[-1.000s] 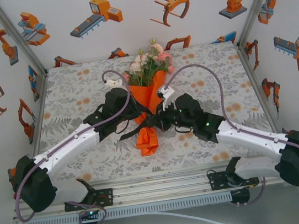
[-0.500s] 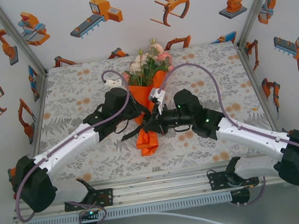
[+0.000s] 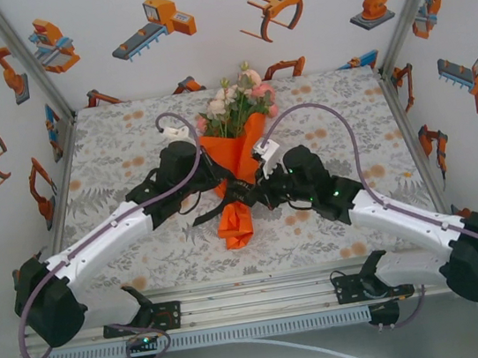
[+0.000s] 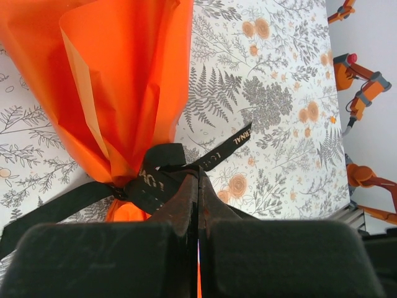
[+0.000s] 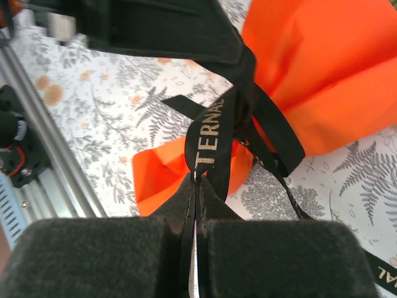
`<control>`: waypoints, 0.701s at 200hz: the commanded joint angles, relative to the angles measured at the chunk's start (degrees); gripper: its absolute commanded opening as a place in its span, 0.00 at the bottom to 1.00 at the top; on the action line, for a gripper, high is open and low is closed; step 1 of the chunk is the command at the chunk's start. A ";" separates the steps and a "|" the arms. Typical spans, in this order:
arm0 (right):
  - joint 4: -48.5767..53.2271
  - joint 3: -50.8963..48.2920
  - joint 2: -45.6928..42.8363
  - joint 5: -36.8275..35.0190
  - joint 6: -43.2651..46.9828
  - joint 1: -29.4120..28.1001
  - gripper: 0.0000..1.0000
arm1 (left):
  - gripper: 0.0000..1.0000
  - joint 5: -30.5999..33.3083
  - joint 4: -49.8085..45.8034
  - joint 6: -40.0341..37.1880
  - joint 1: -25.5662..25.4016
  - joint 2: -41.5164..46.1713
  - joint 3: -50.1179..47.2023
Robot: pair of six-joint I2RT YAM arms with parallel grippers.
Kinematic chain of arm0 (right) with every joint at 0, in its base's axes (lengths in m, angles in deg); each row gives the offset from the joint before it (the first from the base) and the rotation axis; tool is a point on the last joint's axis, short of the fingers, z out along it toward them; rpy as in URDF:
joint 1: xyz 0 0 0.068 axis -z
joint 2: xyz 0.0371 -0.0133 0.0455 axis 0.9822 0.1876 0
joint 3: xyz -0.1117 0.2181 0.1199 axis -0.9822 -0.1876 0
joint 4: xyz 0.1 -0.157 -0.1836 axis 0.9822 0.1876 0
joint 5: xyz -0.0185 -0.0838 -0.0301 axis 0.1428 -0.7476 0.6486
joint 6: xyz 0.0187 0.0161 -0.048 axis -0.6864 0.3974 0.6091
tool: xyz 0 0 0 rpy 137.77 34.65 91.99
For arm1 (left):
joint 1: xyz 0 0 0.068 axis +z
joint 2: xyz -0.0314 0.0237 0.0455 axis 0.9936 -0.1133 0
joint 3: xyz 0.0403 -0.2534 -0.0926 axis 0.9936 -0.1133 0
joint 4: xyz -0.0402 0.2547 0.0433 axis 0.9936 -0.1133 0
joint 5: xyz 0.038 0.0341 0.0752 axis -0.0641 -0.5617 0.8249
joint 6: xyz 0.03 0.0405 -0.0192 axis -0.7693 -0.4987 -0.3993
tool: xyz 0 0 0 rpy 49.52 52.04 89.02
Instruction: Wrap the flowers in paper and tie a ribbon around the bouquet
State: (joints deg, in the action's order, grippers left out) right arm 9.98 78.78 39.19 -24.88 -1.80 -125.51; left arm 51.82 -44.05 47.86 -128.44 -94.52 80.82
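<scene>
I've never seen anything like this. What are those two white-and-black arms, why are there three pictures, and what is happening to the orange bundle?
Those are two robot arms, bolted at the table's near edge. The wide picture comes from a camera above and behind them. The two close-ups come from small cameras on each arm's wrist, looking along its own fingers. On the flowered tablecloth lies a bouquet: flowers wrapped in orange paper. A black ribbon is looped round the narrow waist of the wrapping. The left tool and the right tool are each pinched shut on that ribbon, one from each side, apparently to tie it.
</scene>
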 commanded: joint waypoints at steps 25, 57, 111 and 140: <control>-5.34 0.21 5.29 -5.82 0.43 1.15 0.01 | 0.00 -0.46 -0.52 -1.78 0.43 2.84 -1.62; -6.26 0.87 9.12 -11.25 3.05 1.63 0.05 | 0.00 -0.41 -0.84 -1.91 0.50 3.66 -2.40; -11.54 0.74 16.00 -9.04 5.16 4.97 0.09 | 0.00 -0.17 -1.10 -1.70 0.61 4.10 -2.79; -12.81 0.29 19.73 1.05 3.02 4.95 0.15 | 0.00 -0.18 -1.17 -1.65 0.68 4.13 -3.14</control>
State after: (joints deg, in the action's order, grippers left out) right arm 0.66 78.85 56.87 -32.16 1.82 -120.42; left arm 51.63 -44.43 47.34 -128.05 -91.59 78.59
